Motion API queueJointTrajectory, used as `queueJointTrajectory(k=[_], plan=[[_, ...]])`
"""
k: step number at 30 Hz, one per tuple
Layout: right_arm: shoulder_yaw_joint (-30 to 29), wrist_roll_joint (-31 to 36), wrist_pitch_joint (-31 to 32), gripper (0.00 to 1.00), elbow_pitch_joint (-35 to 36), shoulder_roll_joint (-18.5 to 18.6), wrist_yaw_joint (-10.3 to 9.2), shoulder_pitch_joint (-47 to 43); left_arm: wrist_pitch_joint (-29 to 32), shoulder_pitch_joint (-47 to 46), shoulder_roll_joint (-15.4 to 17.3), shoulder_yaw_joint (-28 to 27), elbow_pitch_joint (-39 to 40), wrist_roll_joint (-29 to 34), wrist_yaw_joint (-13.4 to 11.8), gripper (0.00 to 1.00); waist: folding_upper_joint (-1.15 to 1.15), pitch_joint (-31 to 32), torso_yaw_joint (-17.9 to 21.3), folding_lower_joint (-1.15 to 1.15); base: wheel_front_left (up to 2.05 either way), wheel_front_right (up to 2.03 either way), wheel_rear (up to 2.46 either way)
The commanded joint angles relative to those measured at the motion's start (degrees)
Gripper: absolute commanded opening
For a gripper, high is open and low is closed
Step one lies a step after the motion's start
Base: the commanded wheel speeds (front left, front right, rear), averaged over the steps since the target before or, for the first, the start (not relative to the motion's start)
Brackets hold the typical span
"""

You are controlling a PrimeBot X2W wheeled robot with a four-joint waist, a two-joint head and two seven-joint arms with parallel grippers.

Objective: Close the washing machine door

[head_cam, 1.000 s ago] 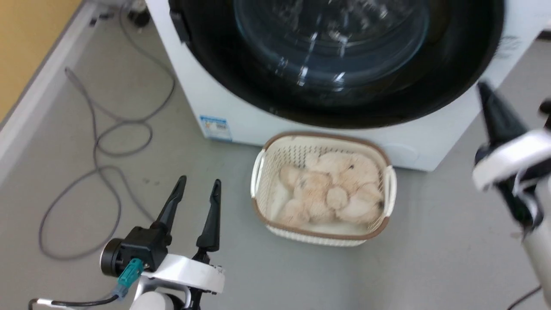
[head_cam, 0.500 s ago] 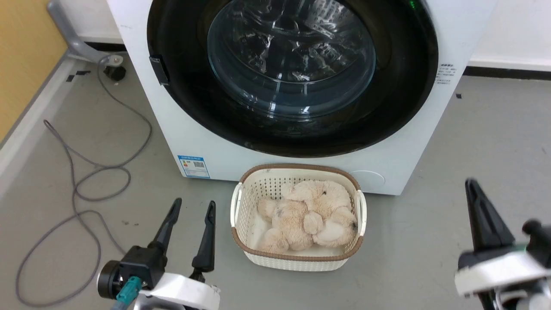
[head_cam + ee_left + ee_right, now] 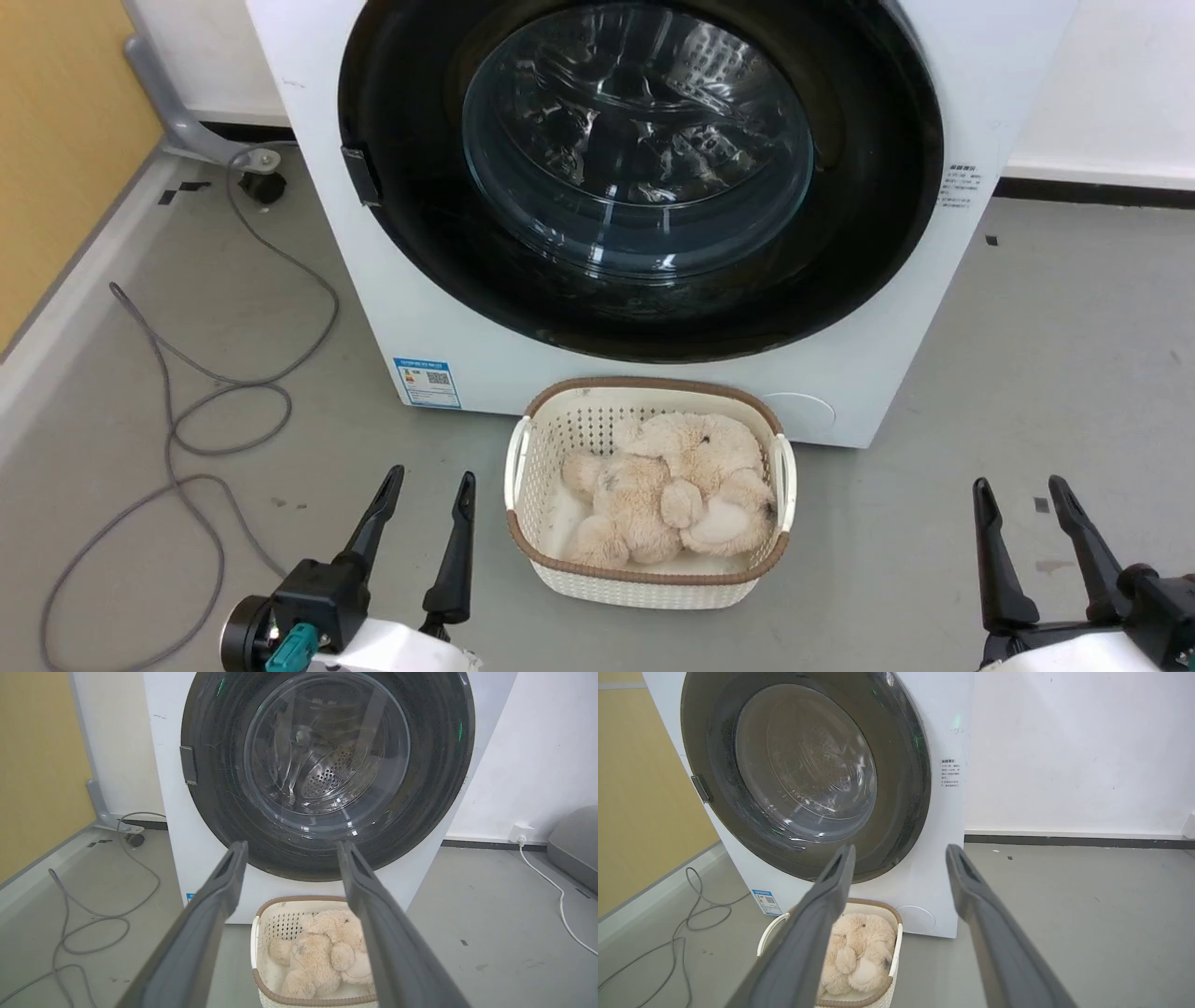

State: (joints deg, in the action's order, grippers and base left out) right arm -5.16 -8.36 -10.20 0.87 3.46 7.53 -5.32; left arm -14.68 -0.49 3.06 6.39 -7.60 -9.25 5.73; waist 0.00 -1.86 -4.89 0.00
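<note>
Left gripper [image 3: 431, 476]: right up close at the near left of the head view, dark fingers pointing up, parted by a middling gap, nothing between them. It hangs over bare floor, just left of the basket.
Right gripper [image 3: 1018, 485]: near right, and it is the same picture, fingers parted about as much and empty. It is well apart from the basket and from the machine.
Floor [image 3: 1027, 355]: plain grey, with a few small dark marks.
Basket [image 3: 653, 385]: white and woven with a brown rim, sitting on the floor between the two grippers and a little ahead of them, just beside the machine's lower front.
Plush toy [image 3: 672, 485]: cream and fluffy, curled up inside the basket.
Cable [image 3: 187, 411]: grey, looping over the floor at the left and running back past the machine's side.
Washing machine [image 3: 439, 308]: a white front-loader standing behind the basket.
Blue sticker [image 3: 428, 381]: on the machine's lower left front corner.
Washing machine door [image 3: 868, 233]: a big glossy black ring, and it looks flush against the machine's front in all three views.
Glass bowl [image 3: 635, 140]: the door's clear centre. The left wrist view shows the perforated steel drum through it.
Latch tab [image 3: 359, 175]: small and dark, on the door's left edge.
Walls: yellow [image 3: 56, 112] at the left, white [image 3: 1102, 84] behind.
</note>
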Motion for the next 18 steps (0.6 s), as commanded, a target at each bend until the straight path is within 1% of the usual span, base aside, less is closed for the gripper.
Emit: queueJointTrajectory(k=[1, 11, 12, 18], plan=[[-0.1, 0.3, -0.2, 1.00, 0.1, -0.4, -0.04, -0.7, -0.3, 0.9, 0.2, -0.1, -0.1, 0.0, 0.1, 1.00, 0.00, 0.1, 0.0, 0.00, 0.00, 0.00, 0.00], [0.0, -0.4, 0.3, 1.00, -0.5, -0.5, -0.04, -0.9, -0.3, 1.3, 0.1, -0.4, -0.4, 0.2, -0.5, 1.00, 0.00, 0.2, -0.1, 0.00, 0.00, 0.00, 0.00], [0.0, -0.3, 0.4, 0.00, -0.4, -0.2, 0.00, -0.2, 0.0, 0.6, 0.0, -0.3, -0.4, 0.0, -0.4, 0.00, 0.00, 0.2, -0.1, 0.00, 0.00, 0.00, 0.00], [0.1, -0.2, 0.5, 0.00, -0.4, -0.2, 0.00, -0.1, 0.2, 0.6, -0.1, -0.2, -0.3, 0.1, -0.4, 0.00, 0.00, 0.2, -0.1, 0.00, 0.00, 0.00, 0.00]])
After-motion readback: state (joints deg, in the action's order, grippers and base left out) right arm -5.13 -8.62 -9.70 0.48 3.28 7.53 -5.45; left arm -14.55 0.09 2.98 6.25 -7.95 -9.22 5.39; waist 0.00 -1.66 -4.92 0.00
